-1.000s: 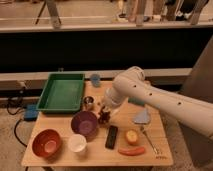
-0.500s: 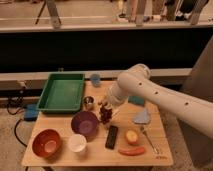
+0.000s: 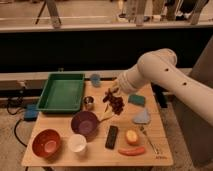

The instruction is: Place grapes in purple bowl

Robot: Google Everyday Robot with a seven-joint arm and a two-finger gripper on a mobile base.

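Grapes (image 3: pixel 117 103) are up off the table (image 3: pixel 160 150), hanging as a dark bumpy bunch from the gripper (image 3: pixel 111 94) near the middle of the frame, and the fingers look clamped on the top of the cluster. The white arm (image 3: pixel 160 75) reaches in from the right side, its tip just above the fruit. Down and to the left sits the purple bowl (image 3: pixel 84 123), glossy inside and with nothing in it that I can see. The bunch hangs up and to the right of its rim, near but not over it.

Now the risks, as I read them. A small metal cup (image 3: pixel 88 102) stands just left of the dangling bunch, between it and the green tray (image 3: pixel 61 91), so a low swing leftward could knock it. Let go too soon and the fruit lands on bare wood beside the bowl, or clips the rim and rolls off. The cluster hangs loose, so a quick move may set it swaying and spoil the drop. A black block (image 3: pixel 112 136) lies just right of the bowl; the white bowl (image 3: pixel 77 143) and orange bowl (image 3: pixel 46 142) crowd the lower left, so an overshoot could put it in the wrong dish.
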